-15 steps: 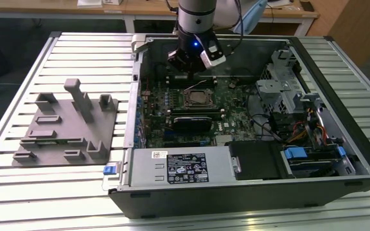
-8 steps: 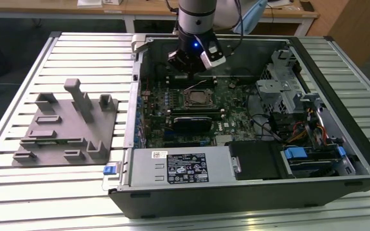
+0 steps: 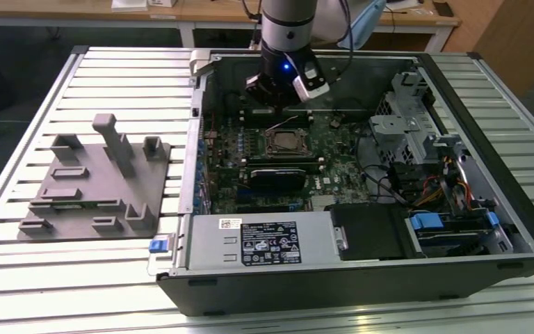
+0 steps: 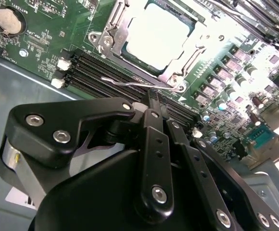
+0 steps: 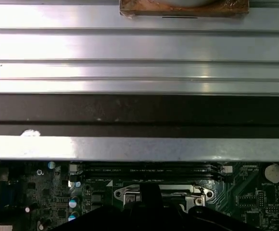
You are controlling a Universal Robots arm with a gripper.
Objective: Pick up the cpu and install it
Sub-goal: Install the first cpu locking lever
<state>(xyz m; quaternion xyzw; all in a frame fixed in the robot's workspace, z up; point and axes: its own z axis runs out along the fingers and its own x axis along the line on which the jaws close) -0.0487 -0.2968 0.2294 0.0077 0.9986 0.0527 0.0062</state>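
The cpu (image 4: pixel 158 34), a silvery-white square chip, lies in the motherboard socket (image 4: pixel 111 42) with the metal frame and its wire lever (image 4: pixel 130 84) around it. In the exterior view the cpu (image 3: pixel 284 142) sits mid-board inside the open computer case. My gripper (image 3: pixel 279 104) hangs just above the board, a little behind the socket. In the second wrist view the gripper (image 4: pixel 153 96) has its black fingers (image 4: pixel 155 144) closed together with nothing between them, their tips beside the lever. In the first wrist view the gripper (image 5: pixel 150 195) covers the socket's middle.
A grey fixture block (image 3: pixel 100 181) stands on the slatted table (image 3: pixel 26 292) at the exterior view's left. Inside the case are the power supply (image 3: pixel 258 240), a drive cage (image 3: pixel 406 125), cables (image 3: pixel 443 188) and memory slots (image 4: pixel 101 72). The case wall (image 5: pixel 139 147) rises close behind the socket.
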